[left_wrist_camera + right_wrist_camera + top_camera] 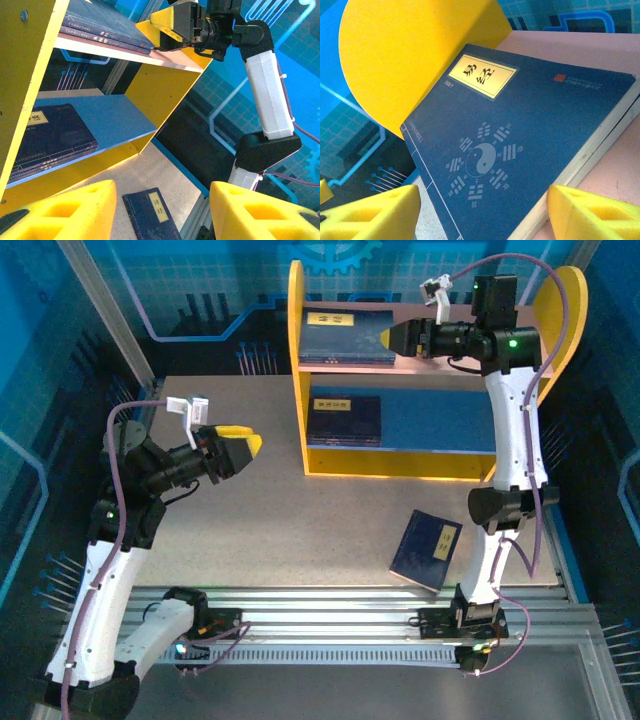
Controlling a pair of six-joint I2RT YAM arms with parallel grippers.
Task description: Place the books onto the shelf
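2 shelf [296, 340] boards hold books [340, 335]; 1 book [426, 550] on table [280, 520]; left pincer [250, 445] and right pincer [393, 337] open.

the shelf [300, 370] stands at the far side of the surface [280, 520], right of centre. an upper stack of books [343, 335] lies on the left end of its top board [405, 310], and a lower stack of books [345, 418] lies directly below on the left end of the lower board [440, 420]. a single book [426, 549] lies flat on the surface before the shelf, toward the near right. the left gripper [240, 452] hangs over the surface left of the shelf. the right gripper [395, 337] is over the top board, just right of the upper stack.
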